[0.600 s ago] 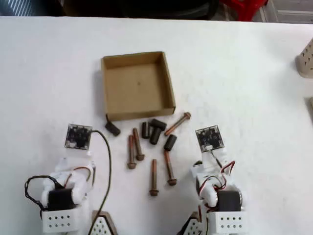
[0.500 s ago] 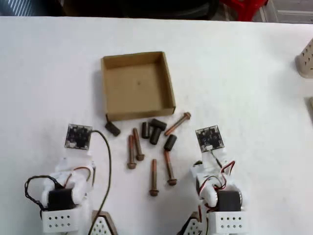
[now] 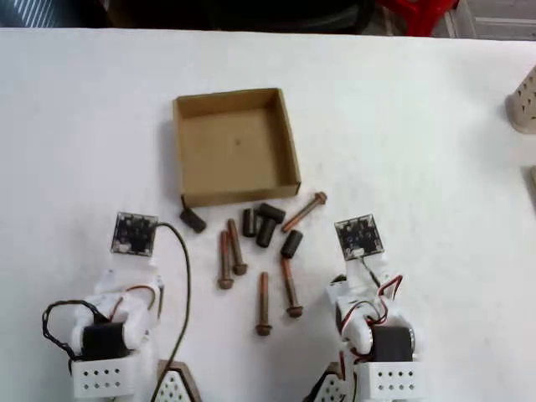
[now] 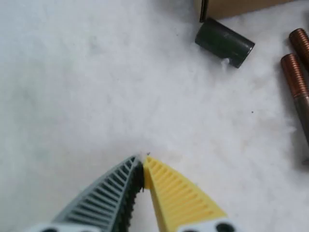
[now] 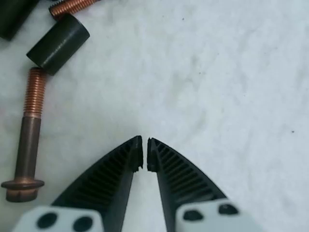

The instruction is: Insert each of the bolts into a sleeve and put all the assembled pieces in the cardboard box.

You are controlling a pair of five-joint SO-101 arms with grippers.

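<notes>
Several copper bolts (image 3: 263, 303) and several black sleeves (image 3: 268, 224) lie loose on the white table, just in front of the open cardboard box (image 3: 189, 105), which holds nothing. Both arms sit at the near edge, on either side of the pile. My left gripper (image 4: 143, 166) is shut with nothing in it, its tips over bare table a short way from one black sleeve (image 4: 224, 42) and two bolts (image 4: 298, 89). My right gripper (image 5: 144, 153) is also shut on nothing, beside a bolt (image 5: 26, 145) and a sleeve (image 5: 58, 43).
A pale perforated object (image 3: 523, 102) stands at the table's far right edge. Wide bare table (image 3: 435, 167) lies to the right of the box and to its left.
</notes>
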